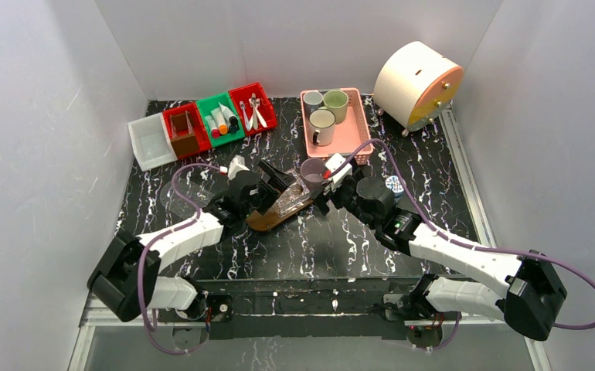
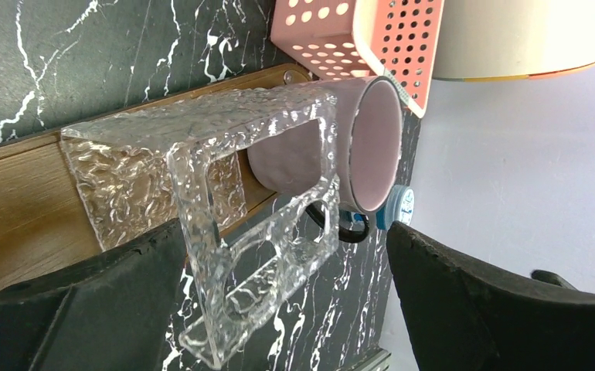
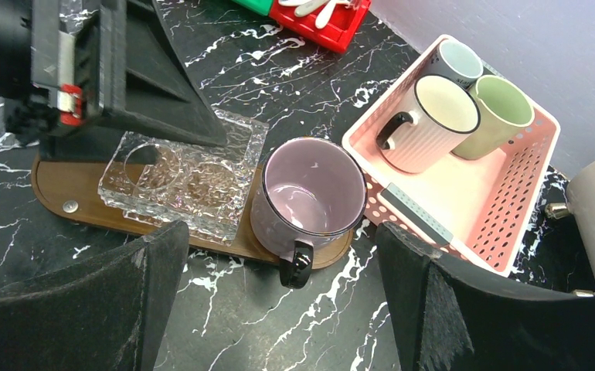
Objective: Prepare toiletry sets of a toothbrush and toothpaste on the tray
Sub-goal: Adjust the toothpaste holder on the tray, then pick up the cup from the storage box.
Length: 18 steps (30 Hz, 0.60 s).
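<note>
The dark-brown wooden tray (image 1: 262, 221) lies mid-table. A clear textured holder (image 1: 291, 199) stands on it, and a purple mug (image 1: 312, 171) with a black handle sits on its right end. My left gripper (image 1: 277, 184) is open. The holder's near end (image 2: 225, 301) lies between its fingers (image 2: 86, 309), touching neither. My right gripper (image 1: 330, 188) is open and empty. It hovers just in front of the mug (image 3: 310, 197), with the handle towards it. Pieces of cutlery (image 1: 254, 110) lie in a red bin. Tubes with coloured caps (image 1: 222, 120) lie in a green bin.
A pink basket (image 1: 354, 133) with three mugs stands behind the tray, close to the purple mug. A white bin (image 1: 151, 141) and a red bin (image 1: 187, 130) holding a brown block are at the back left. A round cream device (image 1: 416, 81) is at the back right. A small blue-white object (image 1: 393, 184) lies by my right arm.
</note>
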{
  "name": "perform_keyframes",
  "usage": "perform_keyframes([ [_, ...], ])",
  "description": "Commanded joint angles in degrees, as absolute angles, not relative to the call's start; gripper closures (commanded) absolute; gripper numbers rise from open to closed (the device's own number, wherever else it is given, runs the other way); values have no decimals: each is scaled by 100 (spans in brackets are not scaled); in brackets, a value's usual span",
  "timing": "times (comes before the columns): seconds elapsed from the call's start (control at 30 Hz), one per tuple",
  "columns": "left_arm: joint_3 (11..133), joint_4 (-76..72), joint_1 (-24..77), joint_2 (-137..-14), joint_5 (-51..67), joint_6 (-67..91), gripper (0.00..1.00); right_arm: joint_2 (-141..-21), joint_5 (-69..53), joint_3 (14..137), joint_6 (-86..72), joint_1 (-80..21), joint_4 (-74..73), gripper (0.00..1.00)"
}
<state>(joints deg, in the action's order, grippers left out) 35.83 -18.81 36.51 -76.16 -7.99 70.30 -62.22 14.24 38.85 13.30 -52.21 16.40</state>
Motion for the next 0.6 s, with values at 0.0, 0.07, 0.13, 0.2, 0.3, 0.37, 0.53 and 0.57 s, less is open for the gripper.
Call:
perform_keyframes([
  [0.0, 3377, -1404, 3674, -7090, -1230, 6775, 2, -6069, 1461, 3944, 1336, -5212, 1819, 1],
  [0.07, 3336, -1289, 3674, -6966, -1271, 6683, 2, -6090, 1447, 3942, 1336, -5212, 1828, 1],
  [0.13, 3340, -1139, 3669, -6830, -1330, 6583, 2, -6097, 1429, 3947, 1330, -5212, 1820, 1],
  [0.2, 3319, -1003, 3666, -6694, -1421, 6492, 2, -6090, 1458, 3955, 1327, -5212, 1819, 1],
  [0.3, 3307, -749, 3665, -6472, -1599, 6333, 2, -6103, 1600, 3987, 1290, -5212, 1790, 1],
  [0.37, 3293, -556, 3634, -6327, -1752, 6205, 2, -6190, 1735, 4140, 1160, -5194, 1581, 1],
  [0.53, 3439, -160, 3396, -5896, -1975, 5715, 2, -6480, 2293, 4536, 664, -5068, 1372, 1],
  [0.57, 3527, -57, 3362, -5832, -2027, 5586, 2, -6549, 2498, 4614, 494, -5018, 1360, 1],
])
